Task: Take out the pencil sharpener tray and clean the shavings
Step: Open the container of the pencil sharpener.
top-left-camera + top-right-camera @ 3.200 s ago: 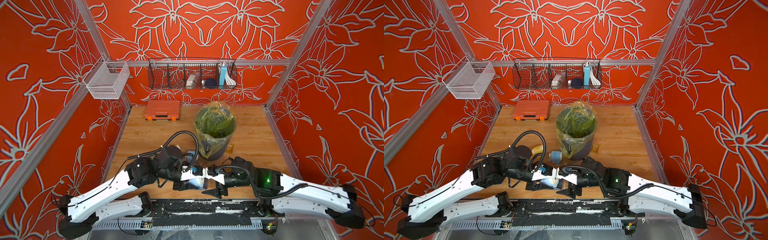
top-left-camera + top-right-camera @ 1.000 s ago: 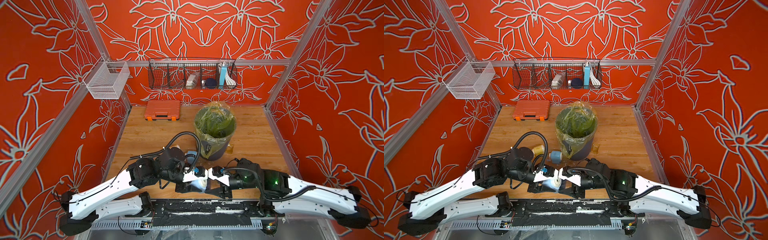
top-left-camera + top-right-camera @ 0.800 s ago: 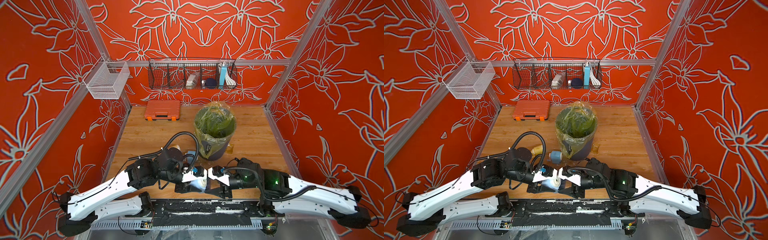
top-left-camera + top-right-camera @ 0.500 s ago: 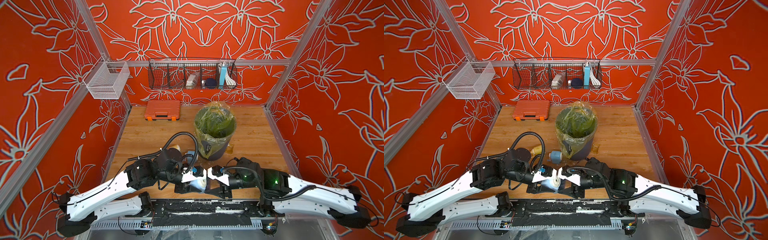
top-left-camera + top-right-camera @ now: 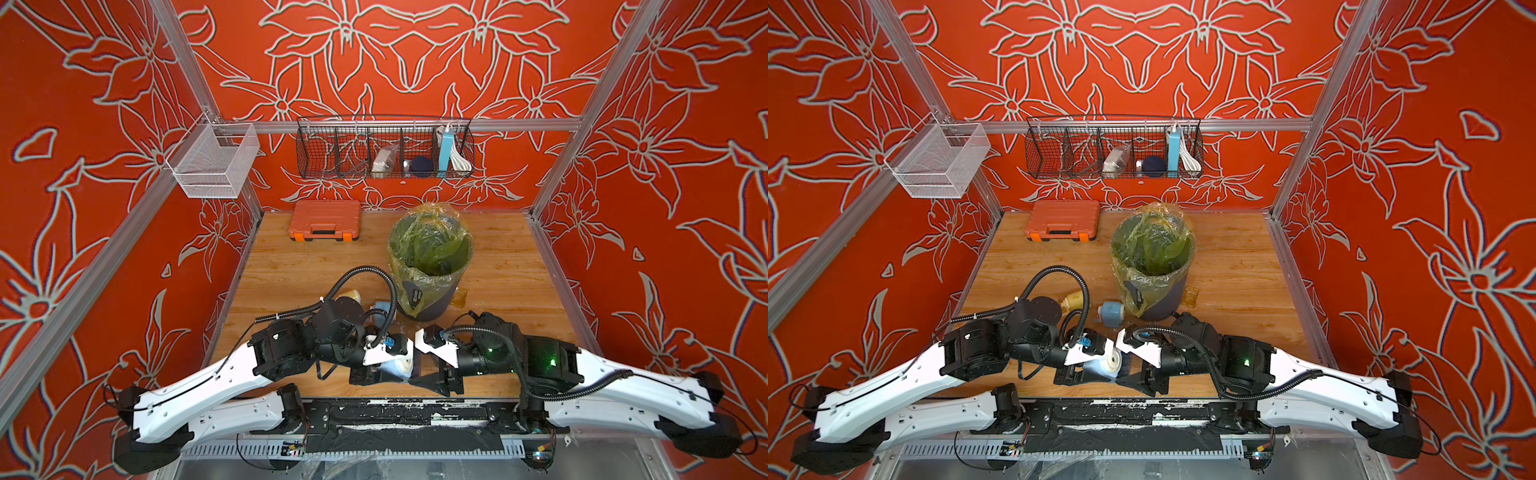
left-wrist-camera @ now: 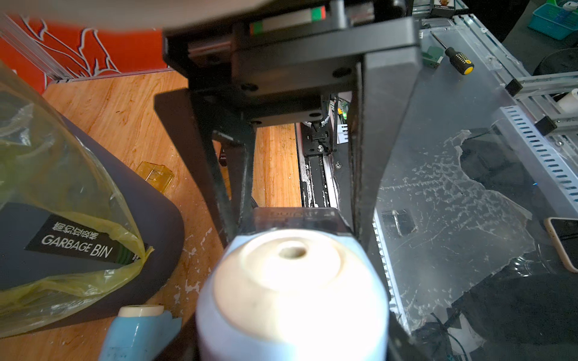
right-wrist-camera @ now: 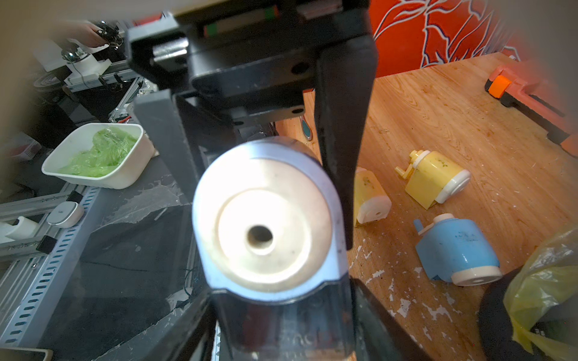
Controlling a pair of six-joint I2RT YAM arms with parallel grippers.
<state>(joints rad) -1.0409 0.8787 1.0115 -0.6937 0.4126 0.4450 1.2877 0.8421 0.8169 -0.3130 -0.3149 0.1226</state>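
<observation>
sharpener (image 5: pixel 399 368) in left fingers (image 6: pixel 364 156), bag-lined garbage bin (image 5: pixel 436 311)

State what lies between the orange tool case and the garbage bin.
Nothing but bare wooden tabletop separates the orange tool case from the garbage bin; both top views show it.

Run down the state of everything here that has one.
left gripper: shut on the held sharpener.
right gripper: jaws wide beside that sharpener, grip unclear.
dark tray: in the held sharpener, not out.
garbage bin: upright, open, bag-lined.
orange case: closed.
yellow tray: out, lying beside the bin.
shavings: scattered on the table.
</observation>
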